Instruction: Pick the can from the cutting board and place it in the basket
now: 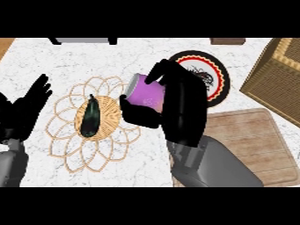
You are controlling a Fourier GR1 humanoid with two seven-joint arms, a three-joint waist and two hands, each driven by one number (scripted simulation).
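Note:
A purple can (143, 94) with a grey top is held above the counter, tilted, in my right hand (178, 101), whose fingers and thumb curl round it. It hangs just over the right rim of the woven wire basket (66, 132), a flat flower-shaped basket with a tan centre. A dark green elongated vegetable (90, 115) lies in the basket's middle. The wooden cutting board (256, 140) lies at the lower right with nothing on it. My left hand (19, 110) rests open at the left edge, fingers up.
A round plate (216, 74) with a red and black patterned rim sits behind my right hand. A large woven box (288, 79) stands at the right edge. Dark objects show along the far edge of the marble counter (67, 57).

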